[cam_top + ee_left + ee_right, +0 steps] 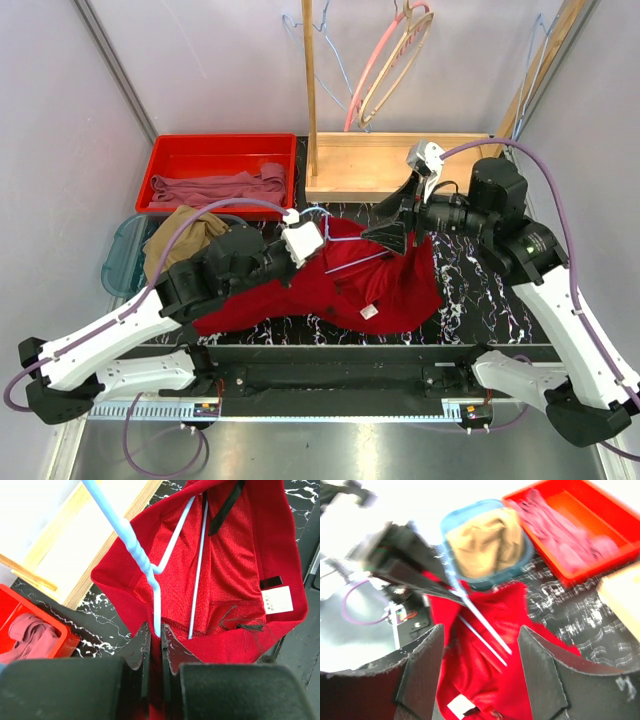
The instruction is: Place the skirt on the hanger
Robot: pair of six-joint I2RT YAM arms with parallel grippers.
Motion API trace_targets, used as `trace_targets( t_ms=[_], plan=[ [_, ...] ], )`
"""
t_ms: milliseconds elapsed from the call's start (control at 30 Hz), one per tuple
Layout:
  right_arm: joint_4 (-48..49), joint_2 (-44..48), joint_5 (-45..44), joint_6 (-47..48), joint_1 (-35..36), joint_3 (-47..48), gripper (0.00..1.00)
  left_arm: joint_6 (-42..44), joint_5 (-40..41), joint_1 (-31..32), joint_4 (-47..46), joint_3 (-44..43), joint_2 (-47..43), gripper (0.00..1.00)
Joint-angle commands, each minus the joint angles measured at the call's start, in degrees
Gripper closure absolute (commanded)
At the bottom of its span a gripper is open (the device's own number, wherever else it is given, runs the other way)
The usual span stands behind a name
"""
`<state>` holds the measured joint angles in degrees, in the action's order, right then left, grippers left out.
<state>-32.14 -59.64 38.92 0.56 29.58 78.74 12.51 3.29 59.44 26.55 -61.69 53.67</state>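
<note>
The tan skirt [180, 235] [487, 542] lies bunched in a blue tub [115, 255] at the left. A light-blue wire hanger [350, 262] [150, 570] [480, 625] sits partly inside the open waist of a dark red garment [340, 290] [225, 580] spread on the black marbled mat. My left gripper [300, 240] [156, 640] is shut on the hanger's wire at the garment's edge. My right gripper [395, 235] [480, 670] hovers open over the red garment, with nothing between its fingers.
A red tray [165, 160] at the back left holds a mauve-pink cloth [215, 188]. A wooden rack base [380, 165] stands behind the mat. More blue wire hangers [335, 60] and a pink hanger [390, 60] hang above it.
</note>
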Motion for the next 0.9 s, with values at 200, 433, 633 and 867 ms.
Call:
trace_targets(
  t_ms=[200, 433, 633, 867],
  plan=[
    [0.1, -5.6, 14.1, 5.2, 1.5, 1.0, 0.25, 2.0, -10.0, -0.2, -3.4, -6.0, 0.2, 1.00],
    [0.1, -9.7, 13.6, 5.9, 4.5, 1.0, 0.30, 1.4, -13.7, -0.3, -3.3, -6.0, 0.9, 1.00],
    [-2.2, -11.0, 14.2, 7.3, 7.2, -0.2, 0.37, 1.3, -14.1, -0.6, -3.7, -6.5, 1.8, 1.00],
    [-4.3, -11.8, 10.8, 8.2, 9.8, -1.9, 0.44, 1.5, -13.9, -1.1, -4.0, -6.8, 2.1, 1.00]
  ],
)
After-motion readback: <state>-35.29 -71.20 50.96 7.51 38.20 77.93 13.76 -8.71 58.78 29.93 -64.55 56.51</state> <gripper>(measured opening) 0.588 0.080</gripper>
